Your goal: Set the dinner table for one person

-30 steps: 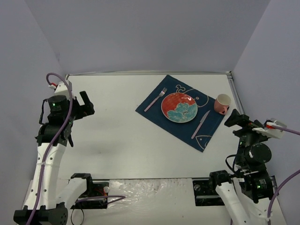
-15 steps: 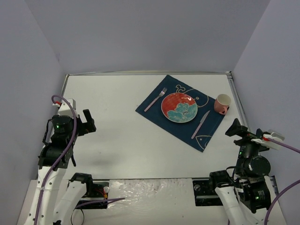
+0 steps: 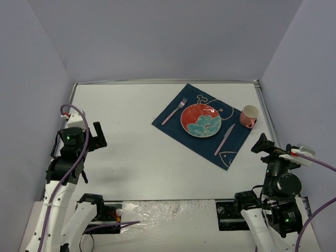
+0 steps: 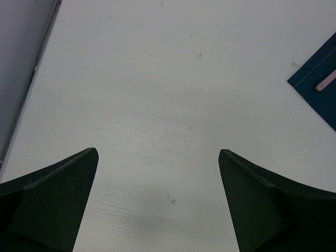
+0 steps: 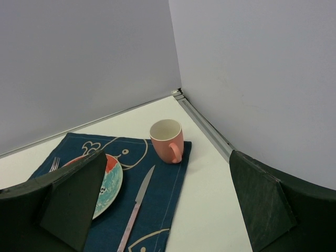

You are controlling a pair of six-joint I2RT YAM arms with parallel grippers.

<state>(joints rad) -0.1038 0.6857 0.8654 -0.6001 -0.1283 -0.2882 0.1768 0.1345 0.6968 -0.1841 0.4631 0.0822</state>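
Observation:
On the white dinner table [image 3: 131,152] lies a dark blue placemat [image 3: 202,125] with fish drawings. On it sit a red and teal plate [image 3: 200,120], a pink-handled fork [image 3: 174,111] to its left, a knife [image 3: 224,139] to its right and a pink mug [image 3: 249,116] at the right corner. My left gripper [image 3: 98,135] is open and empty over the bare left side of the table [image 4: 157,105]. My right gripper [image 3: 261,144] is open and empty, near the mug [image 5: 167,140], knife [image 5: 137,202] and plate [image 5: 107,184].
Pale lavender walls [image 3: 157,42] close the table at the back and both sides, with a metal rail [image 5: 205,126] along the right edge. The placemat's corner [image 4: 317,84] shows at the right of the left wrist view.
Both arms have drawn back toward the near edge over the last second. The left gripper dropped lower and nearer its base. The place setting has not moved.

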